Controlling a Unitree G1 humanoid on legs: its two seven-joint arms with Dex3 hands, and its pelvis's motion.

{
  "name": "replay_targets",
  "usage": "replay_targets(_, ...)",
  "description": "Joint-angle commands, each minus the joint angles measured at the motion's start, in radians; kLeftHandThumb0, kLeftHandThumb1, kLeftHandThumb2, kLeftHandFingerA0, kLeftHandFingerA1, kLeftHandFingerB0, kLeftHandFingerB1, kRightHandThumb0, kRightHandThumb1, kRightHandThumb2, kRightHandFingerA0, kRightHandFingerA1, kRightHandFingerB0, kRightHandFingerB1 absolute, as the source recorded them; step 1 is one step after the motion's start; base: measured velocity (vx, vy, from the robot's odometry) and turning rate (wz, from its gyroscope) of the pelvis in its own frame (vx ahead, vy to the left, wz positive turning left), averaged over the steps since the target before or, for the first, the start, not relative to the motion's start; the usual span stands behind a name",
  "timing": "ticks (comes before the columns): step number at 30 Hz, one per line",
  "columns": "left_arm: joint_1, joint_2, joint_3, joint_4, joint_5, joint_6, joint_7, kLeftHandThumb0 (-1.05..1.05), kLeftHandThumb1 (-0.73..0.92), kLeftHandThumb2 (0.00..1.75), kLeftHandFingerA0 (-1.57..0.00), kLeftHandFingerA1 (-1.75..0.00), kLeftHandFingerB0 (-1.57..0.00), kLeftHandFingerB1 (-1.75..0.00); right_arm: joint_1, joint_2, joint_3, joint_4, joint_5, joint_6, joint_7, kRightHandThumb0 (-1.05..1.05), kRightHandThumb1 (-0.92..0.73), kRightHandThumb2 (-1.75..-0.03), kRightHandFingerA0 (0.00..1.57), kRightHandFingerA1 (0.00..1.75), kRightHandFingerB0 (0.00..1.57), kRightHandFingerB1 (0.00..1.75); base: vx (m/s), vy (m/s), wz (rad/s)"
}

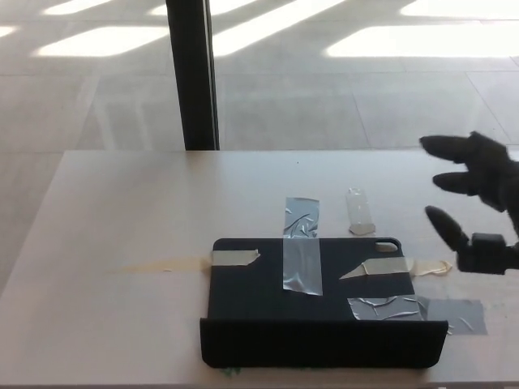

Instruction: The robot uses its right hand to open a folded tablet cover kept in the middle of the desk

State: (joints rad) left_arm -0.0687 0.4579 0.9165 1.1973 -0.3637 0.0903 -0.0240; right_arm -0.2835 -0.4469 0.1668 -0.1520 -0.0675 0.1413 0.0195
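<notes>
A dark folded tablet cover [259, 296] lies flat near the desk's front edge, held down by several strips of grey and beige tape [301, 255]. Its front flap [323, 344] stands up along the near edge. My right hand [478, 203] hangs above the desk at the right, open, fingers spread and pointing left, thumb below. It is to the right of the cover and apart from it, holding nothing. My left hand does not show.
The pale desk [130, 211] stretches left and back of the cover. A clear tape piece [358, 212] sticks behind the cover. A black pillar [190, 73] stands past the desk's far edge on the tiled floor.
</notes>
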Motion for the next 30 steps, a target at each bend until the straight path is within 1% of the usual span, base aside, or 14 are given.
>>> replay_targets(1,-0.019,0.058,-0.001,0.018,-0.054,0.050,0.032,-0.27,0.41,0.63,-0.79,-0.89,-0.81,-0.86,-0.095,-0.122,0.315,0.070,-0.393,-0.061,0.196,-0.88,-0.69,-1.16,0.34,0.54,0.33,0.47,0.00,0.000,0.00)
replay_targets(2,-0.018,0.059,-0.001,0.019,-0.056,0.050,0.027,-0.27,0.41,0.63,-0.79,-0.90,-0.81,-0.86,-0.106,-0.129,0.343,0.080,-0.410,-0.047,0.215,-0.96,-0.92,-0.70,0.39,0.43,0.39,0.34,0.00,0.000,0.00)
replay_targets(8,-0.030,0.061,-0.009,0.020,-0.052,0.049,0.030,-0.26,0.41,0.62,-0.83,-0.91,-0.76,-0.83,-0.148,-0.119,0.454,0.158,-0.451,-0.058,0.239,-0.94,-0.92,-0.71,0.52,0.46,0.40,0.37,0.00,0.000,0.00)
replay_targets(9,-0.032,0.061,-0.013,0.018,-0.048,0.048,0.034,-0.28,0.40,0.62,-0.84,-0.91,-0.76,-0.83,-0.152,-0.119,0.477,0.157,-0.465,-0.039,0.252,-0.91,-0.72,-1.13,0.44,0.54,0.35,0.48,0.00,0.000,0.00)
replay_targets(11,-0.033,0.064,-0.025,0.012,-0.037,0.050,0.044,-0.30,0.41,0.60,-0.85,-0.91,-0.76,-0.82,-0.163,-0.118,0.526,0.173,-0.488,-0.023,0.282,-0.92,-0.92,-0.68,0.49,0.44,0.42,0.36,0.00,0.000,0.00)
replay_targets(12,-0.035,0.065,-0.024,0.013,-0.040,0.051,0.038,-0.29,0.42,0.60,-0.82,-0.90,-0.77,-0.82,-0.162,-0.119,0.549,0.184,-0.499,-0.028,0.291,-0.86,-0.71,-1.16,0.43,0.58,0.32,0.47,0.00,0.000,0.00)
replay_targets(13,-0.036,0.066,-0.025,0.013,-0.041,0.050,0.032,-0.30,0.41,0.59,-0.82,-0.90,-0.78,-0.83,-0.165,-0.117,0.575,0.197,-0.524,-0.032,0.288,-0.92,-0.92,-0.70,0.54,0.50,0.41,0.36,0.00,0.000,0.00)
replay_targets(15,-0.041,0.067,-0.025,0.011,-0.043,0.051,0.033,-0.31,0.40,0.60,-0.79,-0.89,-0.77,-0.83,-0.171,-0.109,0.609,0.211,-0.552,-0.019,0.289,-0.95,-0.75,-1.15,0.54,0.67,0.35,0.48,0.00,0.000,0.00)
replay_targets(16,-0.043,0.066,-0.027,0.011,-0.042,0.050,0.031,-0.35,0.28,0.81,-0.80,-0.88,-0.73,-0.83,-0.177,-0.106,0.631,0.214,-0.563,-0.005,0.310,-0.91,-0.92,-0.68,0.52,0.55,0.40,0.35,0.00,0.000,0.00)
replay_targets(20,-0.046,0.069,-0.031,0.005,-0.043,0.057,0.029,-0.35,0.28,0.81,-0.80,-0.89,-0.71,-0.82,-0.197,-0.079,0.702,0.248,-0.596,0.036,0.351,-0.96,-0.75,-1.14,0.44,0.62,0.32,0.46,0.00,0.000,0.00)
replay_targets(21,-0.048,0.071,-0.032,0.005,-0.042,0.057,0.034,-0.34,0.28,0.81,-0.77,-0.87,-0.72,-0.82,-0.200,-0.072,0.718,0.260,-0.604,0.032,0.347,-0.94,-0.92,-0.69,0.54,0.57,0.39,0.35,0.00,0.000,0.00)
replay_targets(23,-0.050,0.071,-0.037,0.005,-0.039,0.054,0.037,-0.32,0.39,0.61,-0.80,-0.89,-0.79,-0.84,-0.206,-0.067,0.753,0.275,-0.637,0.035,0.348,-0.95,-0.92,-0.67,0.43,0.47,0.42,0.35,0.00,0.000,0.00)
replay_targets(25,-0.054,0.069,-0.043,0.010,-0.036,0.045,0.038,-0.30,0.40,0.61,-0.81,-0.89,-0.78,-0.83,-0.189,-0.066,0.773,0.276,-0.647,0.037,0.335,-0.87,-0.69,-1.11,0.64,0.74,0.35,0.49,0.00,0.000,0.00)
replay_targets(30,-0.058,0.066,-0.050,0.004,-0.038,0.052,0.044,-0.31,0.39,0.62,-0.85,-0.91,-0.76,-0.83,-0.146,-0.056,0.825,0.276,-0.690,0.082,0.328,-0.93,-0.89,-0.68,0.79,1.22,0.43,0.38,0.00,0.000,0.00)
